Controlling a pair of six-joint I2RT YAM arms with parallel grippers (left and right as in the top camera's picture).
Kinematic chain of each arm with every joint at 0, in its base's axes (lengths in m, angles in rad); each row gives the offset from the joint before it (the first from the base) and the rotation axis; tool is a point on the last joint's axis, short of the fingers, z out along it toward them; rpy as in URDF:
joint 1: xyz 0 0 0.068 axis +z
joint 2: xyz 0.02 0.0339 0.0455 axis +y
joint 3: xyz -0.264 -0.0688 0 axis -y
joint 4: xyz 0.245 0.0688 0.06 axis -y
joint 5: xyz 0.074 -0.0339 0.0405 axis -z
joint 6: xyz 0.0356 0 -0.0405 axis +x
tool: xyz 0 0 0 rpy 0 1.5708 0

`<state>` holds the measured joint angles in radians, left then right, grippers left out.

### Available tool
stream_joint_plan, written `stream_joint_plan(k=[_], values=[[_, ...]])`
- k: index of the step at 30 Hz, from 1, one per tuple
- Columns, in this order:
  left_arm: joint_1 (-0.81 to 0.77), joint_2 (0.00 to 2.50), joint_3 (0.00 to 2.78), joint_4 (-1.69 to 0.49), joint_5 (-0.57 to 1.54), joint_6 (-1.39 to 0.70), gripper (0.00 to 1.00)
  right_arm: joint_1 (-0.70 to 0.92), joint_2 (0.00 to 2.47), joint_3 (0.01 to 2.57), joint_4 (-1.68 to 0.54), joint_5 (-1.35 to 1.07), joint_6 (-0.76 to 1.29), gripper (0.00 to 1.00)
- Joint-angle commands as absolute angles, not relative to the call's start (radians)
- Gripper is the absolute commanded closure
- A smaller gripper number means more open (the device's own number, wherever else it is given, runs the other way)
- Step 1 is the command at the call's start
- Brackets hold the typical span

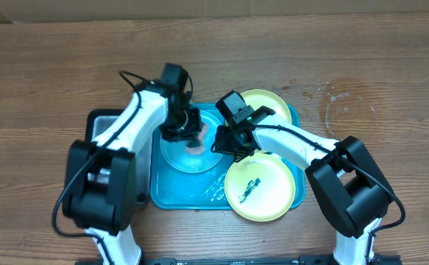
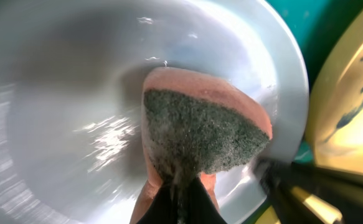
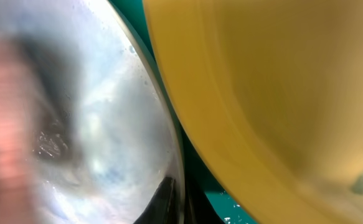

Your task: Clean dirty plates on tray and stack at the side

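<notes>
The light blue plate (image 1: pixel 188 156) lies on the turquoise tray (image 1: pixel 177 197), left of centre. My left gripper (image 1: pixel 187 131) is shut on an orange sponge with a dark green scouring face (image 2: pixel 200 134), pressed into the blue plate (image 2: pixel 63 93). My right gripper (image 1: pixel 224 142) is shut on the blue plate's right rim (image 3: pixel 169 155). One yellow-green plate (image 1: pixel 258 188) with a dark smear lies at the tray's front right. The other yellow-green plate (image 1: pixel 267 103) lies at the back right, partly under my right arm.
A black tray (image 1: pixel 96 125) lies left of the turquoise one, mostly hidden under my left arm. Water drops speckle the tray bottom (image 1: pixel 214 188). The wooden table (image 1: pixel 37 73) has a wet stain at the right (image 1: pixel 343 99).
</notes>
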<state>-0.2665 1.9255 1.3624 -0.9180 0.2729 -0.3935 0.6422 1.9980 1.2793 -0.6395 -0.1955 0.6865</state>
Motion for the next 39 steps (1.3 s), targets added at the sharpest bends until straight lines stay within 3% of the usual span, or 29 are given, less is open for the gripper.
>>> stream_joint_plan(k=[1, 13, 19, 25, 30, 35, 39], values=[[-0.26, 1.779, 1.464, -1.037, 0.012, -0.435, 0.96, 0.657, 2.028, 1.262, -0.653, -0.158, 0.655, 0.96], [-0.26, 1.647, 1.486, -1.505, -0.458, -0.688, 0.96, 0.657, 1.977, 1.266, -0.722, -0.161, 0.616, 0.96], [-0.26, 1.647, 1.48, -1.466, -0.401, -0.632, 0.96, 0.657, 1.808, 1.267, -0.774, -0.134, 0.572, 0.96], [-0.26, 1.647, 1.479, -1.325, -0.192, -0.489, 0.95, 0.657, 1.657, 1.288, -0.864, -0.136, 0.529, 0.96], [-0.253, 1.647, 1.479, -1.304, -0.167, -0.49, 0.96, 0.651, 1.639, 1.289, -0.907, -0.135, 0.603, 0.96], [-0.155, 1.637, 1.477, -1.335, -0.159, -0.458, 0.96, 0.644, 1.639, 1.289, -0.944, -0.135, 0.655, 0.96], [0.007, 1.592, 1.457, -1.335, -0.014, -0.348, 0.96, 0.644, 1.639, 1.289, -0.963, -0.139, 0.682, 0.96]])
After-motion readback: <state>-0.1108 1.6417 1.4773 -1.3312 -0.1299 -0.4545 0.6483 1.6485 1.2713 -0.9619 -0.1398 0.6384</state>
